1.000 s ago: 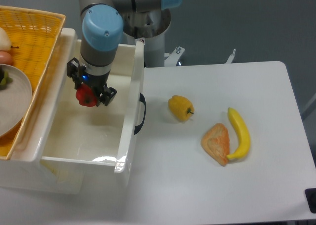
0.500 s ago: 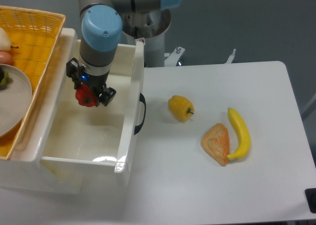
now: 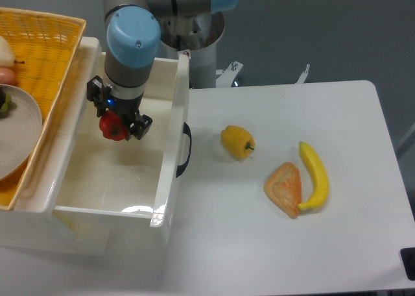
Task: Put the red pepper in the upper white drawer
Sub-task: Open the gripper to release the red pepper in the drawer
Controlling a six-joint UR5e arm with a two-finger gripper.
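Nothing much has moved since a second ago: the gripper (image 3: 117,122) has only edged up a touch and hangs over the same spot. From the fixed camera, its fingers are clamped on the pepper (image 3: 111,128), held in the air above the floor of the open drawer (image 3: 165,198), inside its walls. On the table (image 3: 272,257) well to the right lie a yellow pepper (image 3: 237,142), a pastry (image 3: 284,188) and a banana (image 3: 314,175). Carrying looks finished; the step in hand is the release. Next the jaws should open, perhaps after lowering, so the pepper drops softly.
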